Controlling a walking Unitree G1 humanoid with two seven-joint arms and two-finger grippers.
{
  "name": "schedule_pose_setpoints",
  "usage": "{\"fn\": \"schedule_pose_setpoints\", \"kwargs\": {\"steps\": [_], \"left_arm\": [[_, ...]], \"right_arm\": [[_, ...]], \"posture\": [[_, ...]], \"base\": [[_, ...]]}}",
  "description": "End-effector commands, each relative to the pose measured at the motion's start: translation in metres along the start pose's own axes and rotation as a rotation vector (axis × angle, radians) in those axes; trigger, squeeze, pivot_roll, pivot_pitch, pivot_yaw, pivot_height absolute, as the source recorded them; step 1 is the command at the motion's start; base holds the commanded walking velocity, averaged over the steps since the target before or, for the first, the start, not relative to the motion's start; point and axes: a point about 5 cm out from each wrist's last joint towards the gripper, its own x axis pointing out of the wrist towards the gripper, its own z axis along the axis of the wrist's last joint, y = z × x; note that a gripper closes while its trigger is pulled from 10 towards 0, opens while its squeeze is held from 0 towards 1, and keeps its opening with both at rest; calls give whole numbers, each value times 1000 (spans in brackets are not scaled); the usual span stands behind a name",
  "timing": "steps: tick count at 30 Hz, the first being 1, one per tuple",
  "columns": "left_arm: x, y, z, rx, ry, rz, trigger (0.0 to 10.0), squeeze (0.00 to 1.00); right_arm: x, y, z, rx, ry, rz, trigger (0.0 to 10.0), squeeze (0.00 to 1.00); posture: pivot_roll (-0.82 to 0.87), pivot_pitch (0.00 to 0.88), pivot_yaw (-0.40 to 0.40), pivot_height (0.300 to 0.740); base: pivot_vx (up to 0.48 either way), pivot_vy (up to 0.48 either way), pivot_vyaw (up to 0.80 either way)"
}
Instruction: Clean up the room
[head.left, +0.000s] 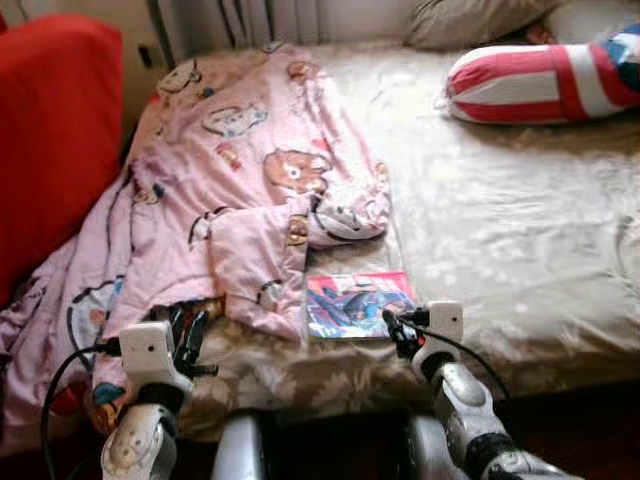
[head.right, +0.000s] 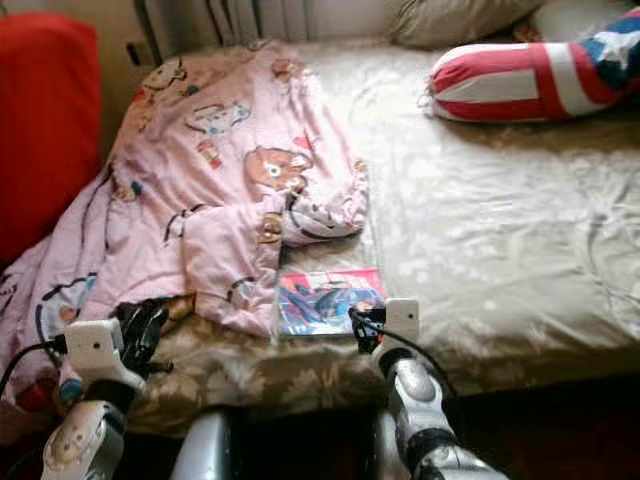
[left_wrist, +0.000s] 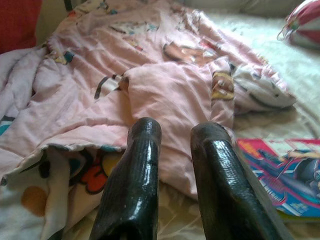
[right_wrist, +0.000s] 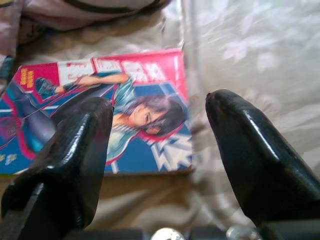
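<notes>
Right hand (right_wrist: 157, 145) open over comic book (head.left: 357, 303); apparently not touching.

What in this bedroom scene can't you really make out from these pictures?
- Comic book: its left edge lies beside the pink blanket in the eye views; cover lettering is blurred in the right wrist view.
- Striped pillow: cut off by the picture's right edge.
- Bed: whatever lies under the blanket is hidden.
- Left gripper: fingertips are dark against the blanket; the left wrist view shows a gap.
- Right gripper: open above the comic.
</notes>
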Motion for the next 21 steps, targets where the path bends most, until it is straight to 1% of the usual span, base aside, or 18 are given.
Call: {"fn": "schedule_pose_setpoints", "kwargs": {"steps": [1,16,19,21], "left_arm": [[-4,9,-4,17,20,29,10000,0],[-4,8,-3,13,14,29,10000,0],[-3,8,-4,12,13,29,10000,0],[-3,8,-4,10,12,30,10000,0]], "right_arm": [[3,13,2,5,-13,37,10000,0],[3,15,1,-9,-9,60,10000,0],[3,16,3,-35,-20,71,10000,0],[4,17,8,-56,-48,74,10000,0]], "posture": [[174,99,9,552],[173,96,5,552],[172,95,4,552],[173,95,3,552]], "base": [[307,0,0],[364,0,0],[405,0,0],[403,0,0]]}}
